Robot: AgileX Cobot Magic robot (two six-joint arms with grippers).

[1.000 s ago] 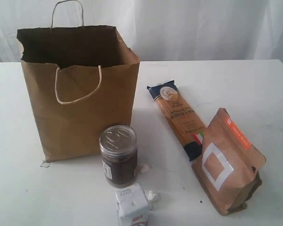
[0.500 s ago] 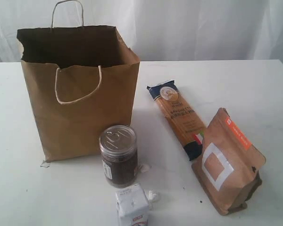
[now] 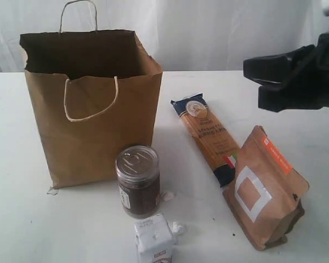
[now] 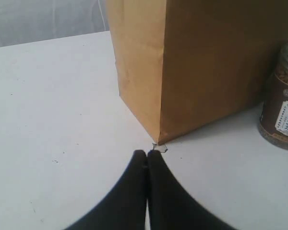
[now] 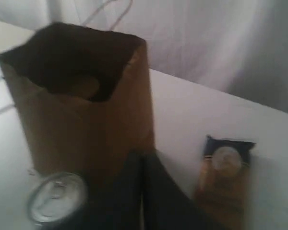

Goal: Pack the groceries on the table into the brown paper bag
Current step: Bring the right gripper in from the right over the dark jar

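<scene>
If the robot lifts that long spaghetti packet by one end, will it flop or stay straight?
It probably stays fairly straight: the spaghetti packet looks long, narrow and evenly filled. Its smooth-looking wrapper may be slippery. Lying flat on the table, it seems unlikely to roll.

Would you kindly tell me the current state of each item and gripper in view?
brown paper bag: upright, mouth open.
dark silver-topped jar: upright, lid on.
white carton: upright, top closed.
long spaghetti packet: lying flat.
brown orange-labelled pouch: standing, leaning.
left gripper: shut, empty.
right gripper: shut, empty.
</scene>
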